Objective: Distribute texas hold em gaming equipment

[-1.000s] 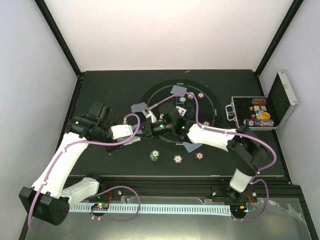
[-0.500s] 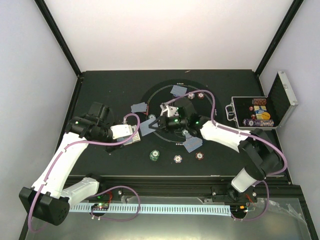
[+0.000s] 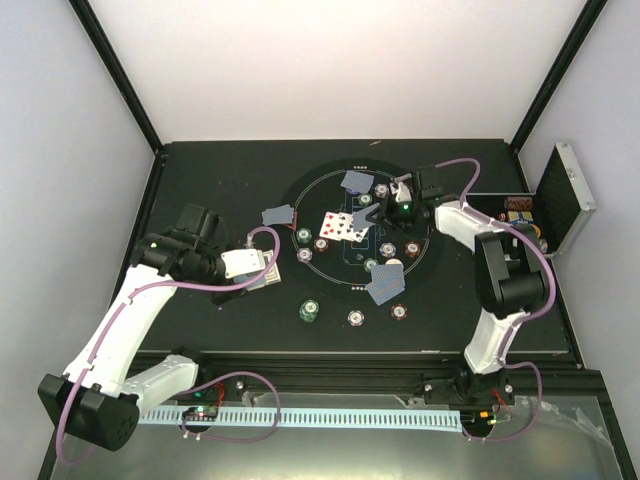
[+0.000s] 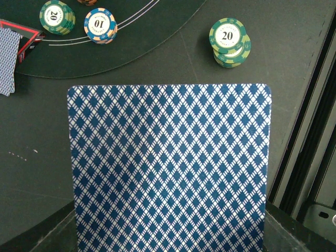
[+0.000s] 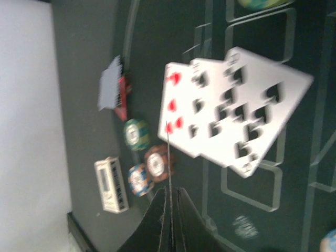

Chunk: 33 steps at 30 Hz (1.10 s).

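My left gripper is shut on a deck of cards left of the mat. The deck's top card, blue-and-white diamond back, fills the left wrist view and hides the fingers. My right gripper is shut on a single card, seen edge-on, above the mat's upper right part. Face-up cards lie fanned on the mat's middle. Green and brown chips lie beside them. A red triangle marker sits under a face-down card.
The round black mat has chips and face-down cards round its rim. A green chip stack stands off the mat near the front rail. The open silver case is at the right. A small white box lies near the chips.
My right gripper shut on a card at the left gripper's deck and swung right across the mat to its upper right. The face-up cards now show. The left arm stayed put.
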Motion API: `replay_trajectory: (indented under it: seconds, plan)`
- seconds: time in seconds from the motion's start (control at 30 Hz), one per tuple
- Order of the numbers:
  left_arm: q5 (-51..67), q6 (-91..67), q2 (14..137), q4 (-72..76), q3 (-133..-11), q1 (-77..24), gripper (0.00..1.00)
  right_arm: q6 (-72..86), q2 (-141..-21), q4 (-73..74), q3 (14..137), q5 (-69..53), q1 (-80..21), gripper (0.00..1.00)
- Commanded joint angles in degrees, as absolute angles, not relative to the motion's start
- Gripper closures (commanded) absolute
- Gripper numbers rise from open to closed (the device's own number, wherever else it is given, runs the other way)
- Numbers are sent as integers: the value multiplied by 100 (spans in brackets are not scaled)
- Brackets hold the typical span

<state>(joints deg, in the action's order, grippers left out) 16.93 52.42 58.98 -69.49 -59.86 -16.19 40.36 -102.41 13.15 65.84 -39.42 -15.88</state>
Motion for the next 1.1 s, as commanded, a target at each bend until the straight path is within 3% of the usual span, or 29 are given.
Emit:
replay_trajectory:
  seconds: [0.0, 0.53, 0.8, 1.07]
  plan:
    - [1715, 5247, 5884, -6980, -6128, -1608, 98, 3402, -10849, 2123, 7158, -3605, -1328, 99]
    - [1644, 5296, 5838, -6961, -6058, -1608, 98, 2906, -12037, 3048, 8337, -3017, -962, 97]
    - [1666, 5300, 5840, -7005, -6094, -1608, 98, 2610, -11960, 3705, 8541, -2221, -958, 61]
    - [1682, 5284, 5793, -7031, -6125, -1608, 98, 2714, -11068, 3929, 8413, -1394, -1019, 42]
